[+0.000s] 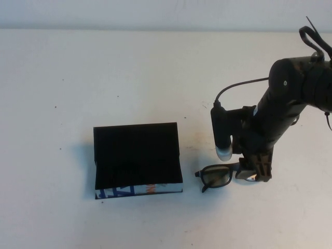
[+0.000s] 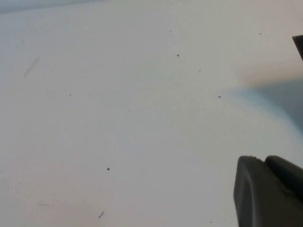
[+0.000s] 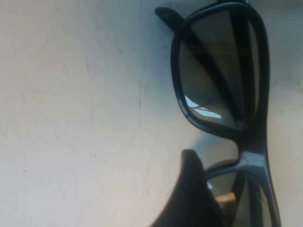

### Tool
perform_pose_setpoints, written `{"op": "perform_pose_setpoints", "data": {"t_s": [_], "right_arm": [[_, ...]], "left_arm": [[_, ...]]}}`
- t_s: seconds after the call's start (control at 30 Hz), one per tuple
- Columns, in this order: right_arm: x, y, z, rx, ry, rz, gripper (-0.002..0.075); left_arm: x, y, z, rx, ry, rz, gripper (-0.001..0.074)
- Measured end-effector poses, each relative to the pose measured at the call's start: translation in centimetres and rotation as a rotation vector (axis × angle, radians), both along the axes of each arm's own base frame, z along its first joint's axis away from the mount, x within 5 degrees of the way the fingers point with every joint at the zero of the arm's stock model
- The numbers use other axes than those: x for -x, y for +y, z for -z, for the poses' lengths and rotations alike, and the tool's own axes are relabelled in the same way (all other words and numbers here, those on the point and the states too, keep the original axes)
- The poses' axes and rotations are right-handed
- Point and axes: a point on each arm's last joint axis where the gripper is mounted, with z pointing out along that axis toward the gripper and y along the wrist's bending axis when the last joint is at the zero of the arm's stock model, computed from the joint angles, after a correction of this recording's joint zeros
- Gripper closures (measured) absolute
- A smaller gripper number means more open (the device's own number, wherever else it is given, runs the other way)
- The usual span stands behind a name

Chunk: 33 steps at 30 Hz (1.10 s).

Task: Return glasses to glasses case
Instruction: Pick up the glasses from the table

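**Glasses under the right gripper**

Your glasses [image 1: 220, 175] lie on the table [image 1: 78, 78], just right of the open glasses case [image 1: 137, 161]. Your right gripper [image 1: 254, 171] sits low over their right half; whether its fingers pinch, you cannot tell. Your left gripper [image 2: 270, 191] shows only a dark edge.

You're looking at glasses [image 1: 218, 175] with a glossy black plastic frame and smooth lenses that catch reflections. Your right gripper [image 1: 255, 174], down at the glasses' right end, is dark matt plastic; the left gripper [image 2: 270, 191], over bare table, looks the same. The glasses case [image 1: 137, 160] has a matt black lid and lining and printed white sides. The table [image 1: 104, 78] is smooth, matt white, lightly specked.
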Motion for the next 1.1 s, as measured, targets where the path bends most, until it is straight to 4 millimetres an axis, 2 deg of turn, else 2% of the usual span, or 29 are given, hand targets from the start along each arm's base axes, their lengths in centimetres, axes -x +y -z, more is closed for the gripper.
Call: {"op": "perform_pose_setpoints", "data": {"t_s": [0.53, 0.83, 1.1], "right_arm": [[-1.7, 0.9, 2.0, 0.026, 0.014, -0.020, 0.0287], [-2.0, 1.1, 3.2, 0.046, 0.032, -0.051, 0.0287], [-1.9, 1.1, 3.6, 0.052, 0.048, -0.053, 0.0328]], "left_arm": [[0.0, 0.0, 0.0, 0.000, 0.000, 0.000, 0.0736], [0.0, 0.0, 0.0, 0.000, 0.000, 0.000, 0.0736], [0.0, 0.0, 0.0, 0.000, 0.000, 0.000, 0.0736]]}}
